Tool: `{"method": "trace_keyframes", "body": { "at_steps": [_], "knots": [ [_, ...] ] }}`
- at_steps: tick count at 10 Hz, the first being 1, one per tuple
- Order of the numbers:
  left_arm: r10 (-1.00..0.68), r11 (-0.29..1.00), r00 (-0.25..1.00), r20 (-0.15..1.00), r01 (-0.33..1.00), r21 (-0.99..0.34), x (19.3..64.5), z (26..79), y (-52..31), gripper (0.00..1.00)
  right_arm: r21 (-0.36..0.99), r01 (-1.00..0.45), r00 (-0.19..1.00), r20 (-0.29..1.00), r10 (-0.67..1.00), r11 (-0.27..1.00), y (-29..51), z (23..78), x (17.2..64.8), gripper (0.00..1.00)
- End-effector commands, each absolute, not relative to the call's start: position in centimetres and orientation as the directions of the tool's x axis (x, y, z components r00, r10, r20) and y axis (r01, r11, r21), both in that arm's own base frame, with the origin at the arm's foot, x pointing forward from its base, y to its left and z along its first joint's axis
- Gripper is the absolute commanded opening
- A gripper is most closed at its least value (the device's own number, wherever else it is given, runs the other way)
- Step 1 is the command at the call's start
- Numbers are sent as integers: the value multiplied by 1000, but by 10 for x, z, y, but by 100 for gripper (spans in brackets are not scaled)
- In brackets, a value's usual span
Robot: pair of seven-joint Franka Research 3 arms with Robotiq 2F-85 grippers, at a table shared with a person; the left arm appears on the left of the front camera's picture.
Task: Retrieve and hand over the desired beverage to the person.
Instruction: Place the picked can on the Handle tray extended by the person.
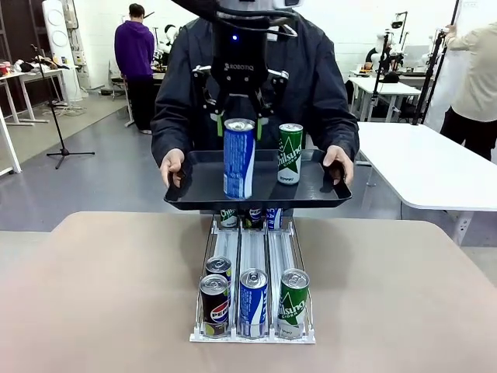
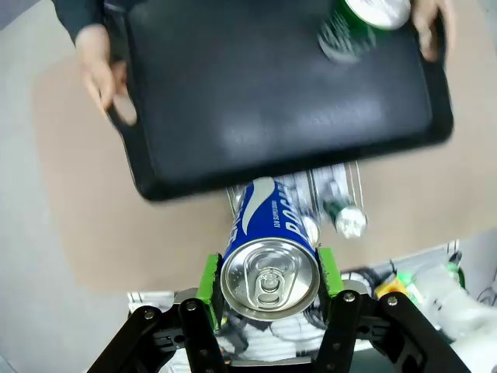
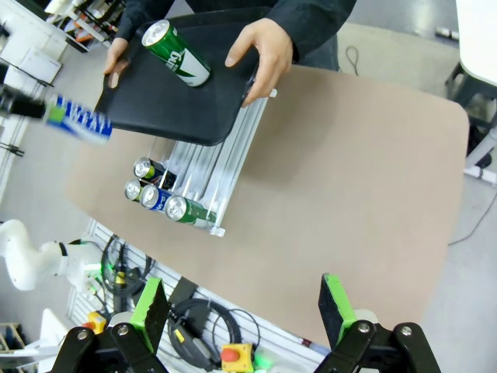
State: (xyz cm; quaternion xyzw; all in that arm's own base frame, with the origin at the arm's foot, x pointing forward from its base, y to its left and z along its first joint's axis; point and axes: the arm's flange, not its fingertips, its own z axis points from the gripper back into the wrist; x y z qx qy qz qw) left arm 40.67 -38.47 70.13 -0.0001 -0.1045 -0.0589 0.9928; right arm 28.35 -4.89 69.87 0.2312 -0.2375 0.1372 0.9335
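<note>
Just short of the black tray [image 1: 194, 183], held level over the table's far edge by the person [image 1: 318, 85] in the dark navy jacket, one hand [image 1: 172, 166] on its left rim and the other hand [image 1: 338, 162] on its right: left gripper [image 1: 238, 124] pinched on the top of a blue can [image 1: 239, 159], green pads against both sides of it, can upright, not yet over the tray. On the tray, toward the person's other hand, a green can [image 1: 290, 153] standing upright. From the left wrist view, the same blue can [image 2: 270, 249] clamped between the pads, silver lid and pull tab facing the lens, tray [image 2: 279, 93] beyond it and the green can [image 2: 359, 23] blurred at the top edge. On the tan table [image 1: 404, 295], below the tray, a white rack [image 1: 252, 334] with sloping lanes; at its near end a dark can [image 1: 214, 303], a second blue can [image 1: 253, 301] and a second green can [image 1: 293, 301] side by side, one more can behind the dark one, more cans at the far end under the tray. From the right wrist view, right gripper [image 3: 245, 307] with jaws spread wide and nothing between them, well apart from the rack [image 3: 213, 183], above the table's near edge.
</note>
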Motion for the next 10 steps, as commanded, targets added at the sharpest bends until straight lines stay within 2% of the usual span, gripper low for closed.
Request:
{"method": "trace_keyframes", "body": {
  "at_steps": [1, 4, 7, 10],
  "knots": [
    [-88, 996, 969, 229, 92, -6, 455, 713, -376, 58, 381, -383, 845, 512, 153, 842, -49, 698, 283, 100],
    [-50, 998, 982, 184, 55, -21, 506, 713, -347, 58, 381, -383, 845, 512, 153, 842, -49, 698, 283, 100],
    [-9, 999, 989, 147, 17, -50, 524, 706, -324, 58, 381, -383, 845, 512, 153, 842, -49, 698, 283, 100],
    [27, 999, 992, 123, -24, -26, 528, 700, -318, 58, 381, -383, 845, 512, 153, 842, -49, 698, 283, 100]
  ]
}}
